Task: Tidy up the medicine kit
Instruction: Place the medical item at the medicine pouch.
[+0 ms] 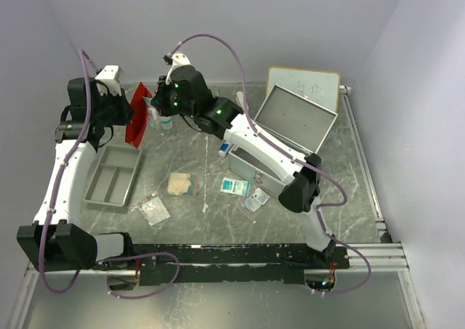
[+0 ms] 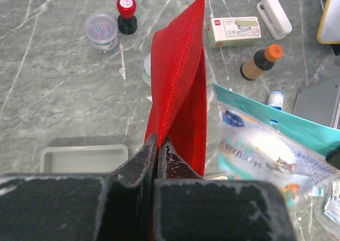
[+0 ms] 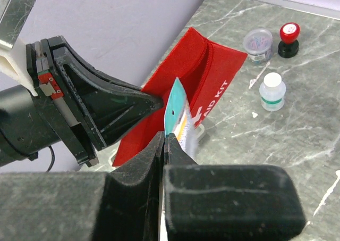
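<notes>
My left gripper (image 2: 157,141) is shut on the edge of a red first-aid pouch (image 2: 178,86) and holds it up above the table, at the back left in the top view (image 1: 136,115). My right gripper (image 3: 163,136) is shut on a teal and white packet (image 3: 179,113) and holds it right beside the pouch (image 3: 186,76). The packet also shows in the left wrist view (image 2: 265,145), next to the pouch's open side.
A grey divided tray (image 1: 112,176) lies left. An open metal box (image 1: 287,126) stands at the back right. Loose packets (image 1: 235,187), a bandage (image 1: 182,184) and a bag (image 1: 154,209) lie mid-table. A white bottle (image 3: 272,91), a jar (image 3: 257,41) and a stamp (image 3: 288,39) stand beyond the pouch.
</notes>
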You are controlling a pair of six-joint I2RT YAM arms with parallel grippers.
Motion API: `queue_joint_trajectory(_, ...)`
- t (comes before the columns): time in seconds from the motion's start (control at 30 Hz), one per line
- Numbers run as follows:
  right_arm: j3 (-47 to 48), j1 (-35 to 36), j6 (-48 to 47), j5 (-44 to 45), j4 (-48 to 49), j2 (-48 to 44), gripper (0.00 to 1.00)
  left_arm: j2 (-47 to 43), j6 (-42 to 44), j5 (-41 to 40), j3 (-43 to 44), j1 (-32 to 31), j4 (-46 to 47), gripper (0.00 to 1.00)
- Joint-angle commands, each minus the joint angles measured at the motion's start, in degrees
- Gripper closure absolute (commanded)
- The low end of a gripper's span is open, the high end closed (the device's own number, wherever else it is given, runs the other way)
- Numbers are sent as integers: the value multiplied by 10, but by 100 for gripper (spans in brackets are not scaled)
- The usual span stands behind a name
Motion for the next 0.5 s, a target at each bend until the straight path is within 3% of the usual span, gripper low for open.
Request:
queue_joint_trajectory(0.0, 27, -2, 16, 9, 19, 16, 100, 1, -23, 20, -12, -4, 36, 93)
queue_joint_trajectory(0.47, 45, -2, 42, 15, 42, 32, 100, 11, -44, 5, -13, -41, 61, 93)
